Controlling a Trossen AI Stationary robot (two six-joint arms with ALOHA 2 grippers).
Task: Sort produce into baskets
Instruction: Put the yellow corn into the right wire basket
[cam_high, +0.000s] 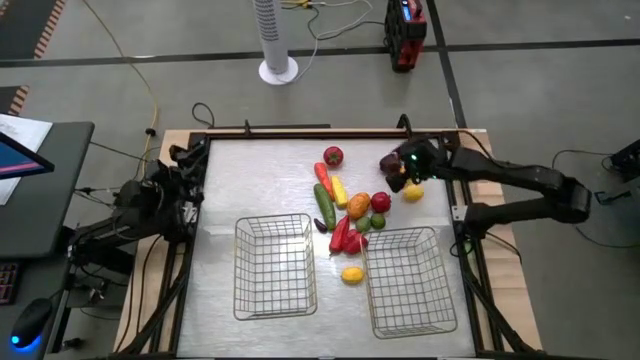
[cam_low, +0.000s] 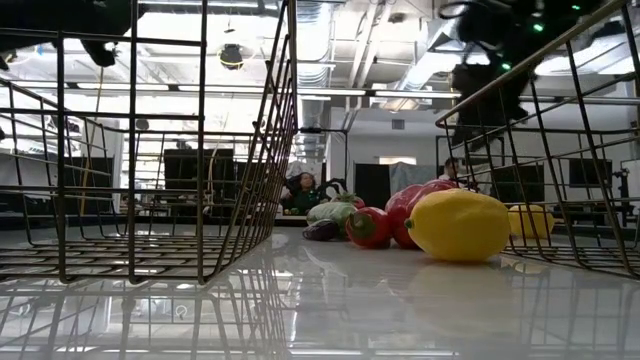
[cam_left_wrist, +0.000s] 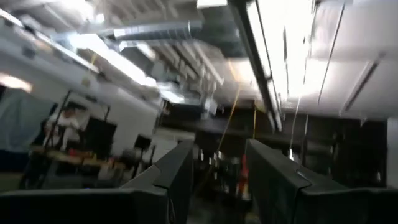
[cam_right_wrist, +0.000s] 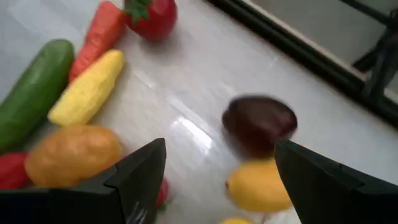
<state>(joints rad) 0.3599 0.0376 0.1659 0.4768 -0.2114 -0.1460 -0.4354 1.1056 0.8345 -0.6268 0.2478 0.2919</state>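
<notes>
Just ahead of right fingers (cam_right_wrist: 146, 171): maroon fruit (cam_right_wrist: 259, 122)

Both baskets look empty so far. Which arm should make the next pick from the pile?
Right. The right gripper hangs open over the dark maroon piece and a yellow one, at the pile's edge. The left gripper sits folded at the table's left edge, aimed up at the ceiling.

From above, the right pincer (cam_high: 404, 172) leaves most of the maroon fruit (cam_high: 390, 165) in view, and we see its wrist view cut off the cucumber (cam_right_wrist: 31, 93); the room past the left pincer (cam_left_wrist: 217, 186) is blurred
</notes>
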